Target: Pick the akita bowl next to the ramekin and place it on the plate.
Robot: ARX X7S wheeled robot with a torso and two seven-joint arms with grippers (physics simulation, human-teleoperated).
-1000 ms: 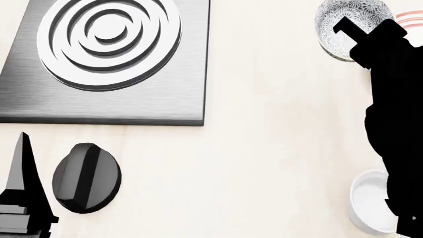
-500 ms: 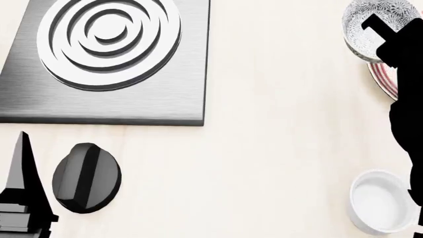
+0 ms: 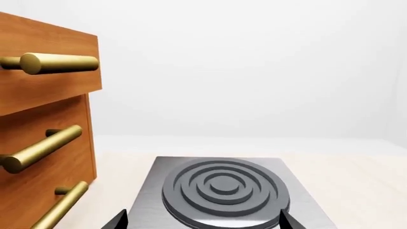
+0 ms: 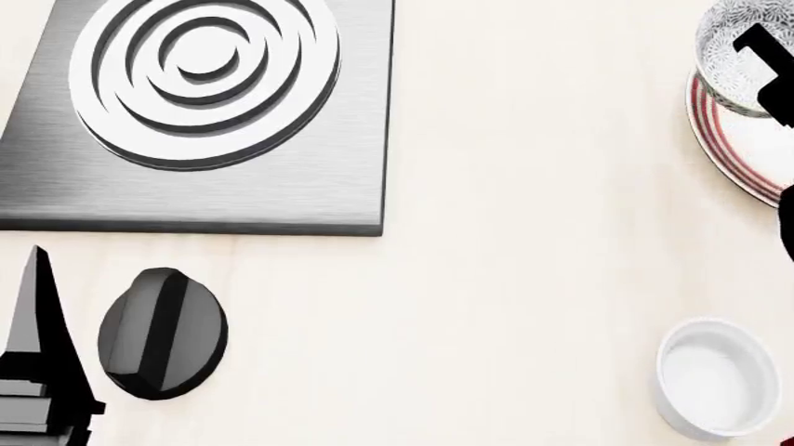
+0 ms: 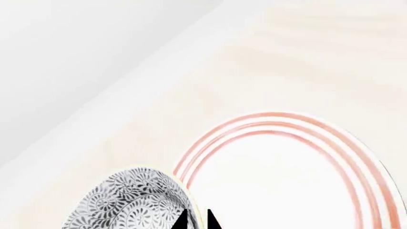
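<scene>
The akita bowl [image 4: 742,56] is gripped by its rim in the clenched right gripper [image 5: 196,220], above the plate's [image 4: 732,149] rim at the counter's [image 4: 522,279] far right edge. It should be carried over the plate's centre, then lowered level before release. The ramekin [image 4: 717,376] appears only in the head view. Left gripper [image 3: 202,223]: fingers parted, nothing held.

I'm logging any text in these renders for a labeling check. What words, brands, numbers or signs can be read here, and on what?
None: no readable text in any view.
The patterned bowl carries only a floral print.
The plate has only red rings.
The white cup, the burner plate, the black knob and the wooden drawers are unmarked.
</scene>
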